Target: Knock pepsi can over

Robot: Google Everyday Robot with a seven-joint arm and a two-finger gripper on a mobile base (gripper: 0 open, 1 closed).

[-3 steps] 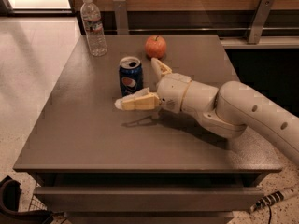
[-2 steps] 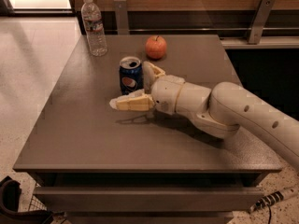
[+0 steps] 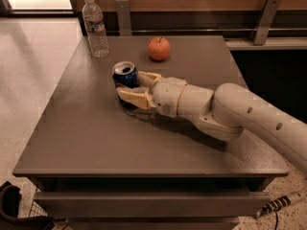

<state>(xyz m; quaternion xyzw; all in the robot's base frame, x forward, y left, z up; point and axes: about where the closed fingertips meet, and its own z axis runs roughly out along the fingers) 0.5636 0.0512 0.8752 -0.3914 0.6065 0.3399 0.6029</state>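
The pepsi can, dark blue with a silver top, stands left of the middle of the grey table and seems to lean a little to the left. My gripper comes in from the right, low over the table. It is open, with one cream finger in front of the can and the other finger behind it. Both fingers are against or very close to the can's sides. The lower part of the can is hidden by the front finger.
A clear plastic water bottle stands at the table's back left corner. An orange-red apple sits behind the can, toward the back. My arm lies across the right half of the table. A wooden wall and rail run behind.
My gripper has moved left, from beside the can to around it. The can has shifted slightly left and now shows more of its top.
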